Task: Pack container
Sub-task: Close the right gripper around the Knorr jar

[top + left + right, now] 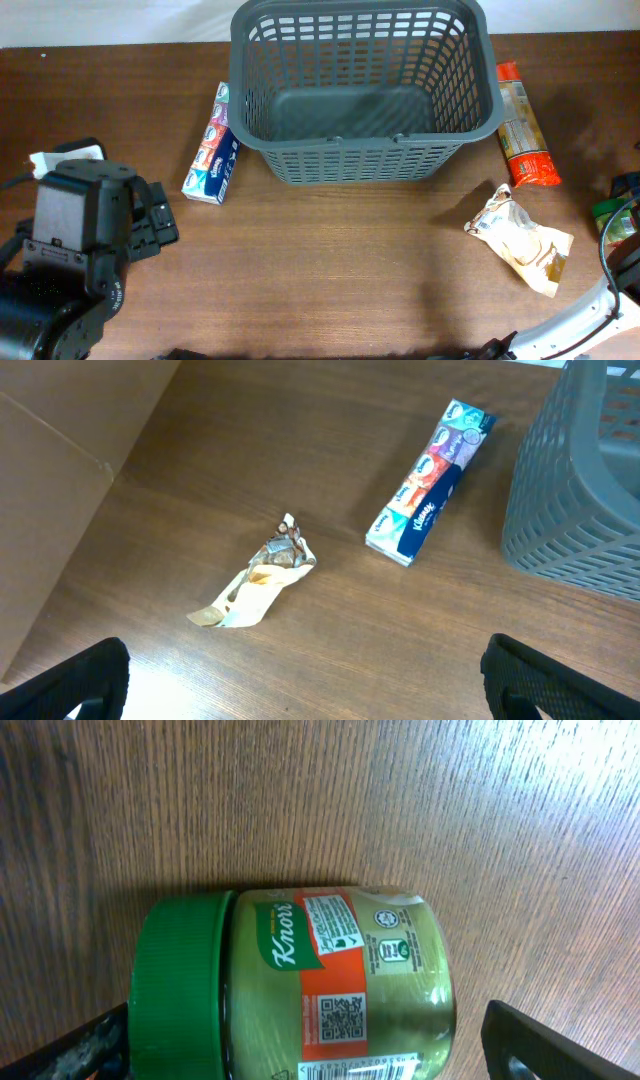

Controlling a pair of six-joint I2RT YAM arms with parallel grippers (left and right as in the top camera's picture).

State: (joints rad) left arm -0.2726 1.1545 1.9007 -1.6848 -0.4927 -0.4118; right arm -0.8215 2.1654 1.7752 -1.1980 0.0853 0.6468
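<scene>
Overhead: basket (360,155) stood on the table (350,270) at the far middle, upright, its bare bottom in view. Tissue pack (212,145) lay just beside its left wall. Orange packet (525,125) lay just beside its right wall. Cream pouch (520,240) lay nearer, front right, apart from the basket. Left arm (85,250) sat at the front left corner.

Left wrist: left jaws stood fully apart, holding nothing, tips at the two lower corners. Crumpled wrapper (260,575) lay on the table, with the tissue pack (430,480) beyond it. Basket (580,490) wall showed at the right edge.

Right wrist: right jaws spread wide, gripping nothing. Jar (330,980) with green lid (180,985) lay on its side on the table between the tips. Could not tell whether the tip by the lid touched it.
</scene>
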